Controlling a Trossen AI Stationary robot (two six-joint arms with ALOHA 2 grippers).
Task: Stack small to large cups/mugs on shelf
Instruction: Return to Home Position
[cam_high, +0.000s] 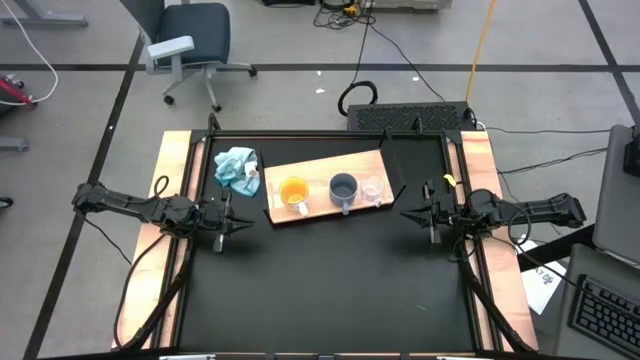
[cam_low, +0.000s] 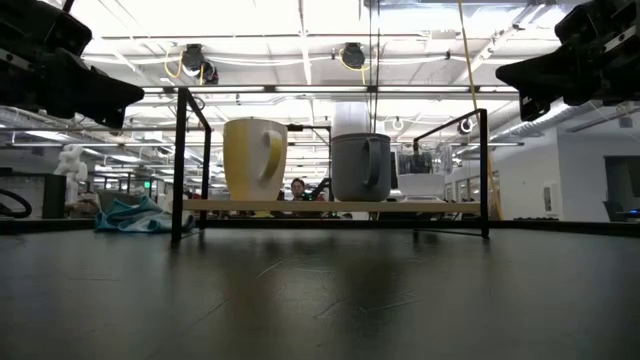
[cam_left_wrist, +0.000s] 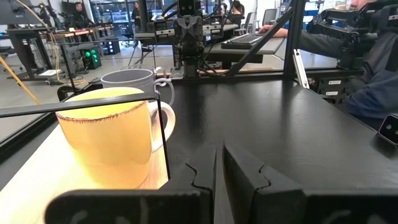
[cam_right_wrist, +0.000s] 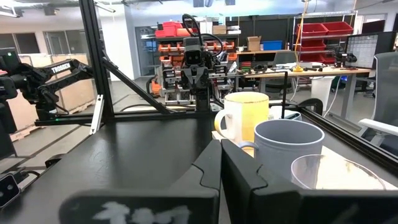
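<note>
The left hand (cam_high: 243, 224) hangs off the left end of the shelf (cam_high: 312, 168), near its front corner and not touching it. Its fingers are pressed together and hold nothing. The right hand (cam_high: 405, 211) hangs off the shelf's right end, also clear of it, with its fingers likewise closed on nothing. In the low view both hands sit above the level of the shelf board.

The shelf is a light-wood board in a thin black frame. It stands a little askew on the black table (cam_high: 330, 290). Three vessels stand upright on it in a row, close together.
- The orange mug (cam_high: 294, 192) is nearest the shelf's left end, its pale handle turned to the shelf's front edge.
- The grey-blue mug (cam_high: 343, 187) is at the middle, its handle turned the same way.
- The clear glass cup (cam_high: 373, 190), the smallest, is toward the right end.

A crumpled light-blue cloth (cam_high: 237, 167) lies on the table just off the shelf's left end, toward its back corner.

Beyond the shelf's back edge, off the table, a black box-like panel lies on the floor. Farther back stands a grey office chair (cam_high: 195, 40). In the right wrist view another dark arm (cam_right_wrist: 59, 70), away from the shelf, carries the white word "TROSSEN".
</note>
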